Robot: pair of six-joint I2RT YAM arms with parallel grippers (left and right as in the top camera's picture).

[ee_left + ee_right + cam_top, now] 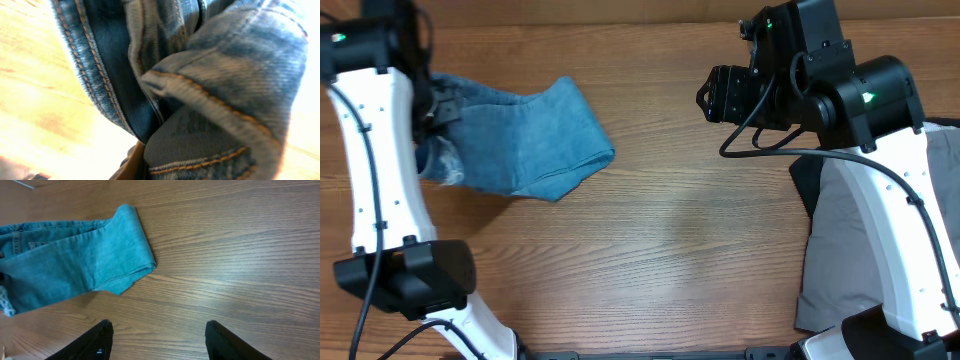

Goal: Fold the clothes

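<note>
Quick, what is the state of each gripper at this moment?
Left gripper: seems closed on the jeans; denim hides its fingers.
Right gripper: open, holding nothing.

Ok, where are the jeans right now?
In the overhead view the jeans are at the left side of the table, their left end held up above it by the left gripper; the open right hand hangs apart, to their right.
</note>
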